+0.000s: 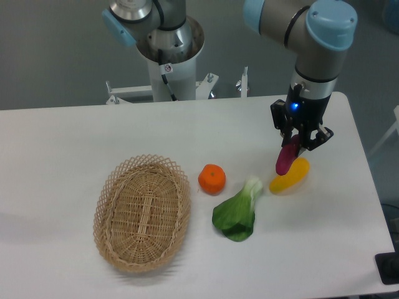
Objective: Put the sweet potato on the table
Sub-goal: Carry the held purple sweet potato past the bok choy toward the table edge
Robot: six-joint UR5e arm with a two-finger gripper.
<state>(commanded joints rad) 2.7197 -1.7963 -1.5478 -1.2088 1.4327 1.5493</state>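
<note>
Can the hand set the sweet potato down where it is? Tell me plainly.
Probably, straight down: the hand holds the sweet potato high over bare table, in front of the yellow fruit. Bare table lies free just right of it.

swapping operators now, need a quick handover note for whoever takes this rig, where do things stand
End effector: shut on the sweet potato, which hangs tilted, lower tip well above the table.
Table: also holds the wicker basket, orange and leafy green.
Done: sweet potato gripped near the right side of the table.
Left: set it on a bare spot, release, retract.
</note>
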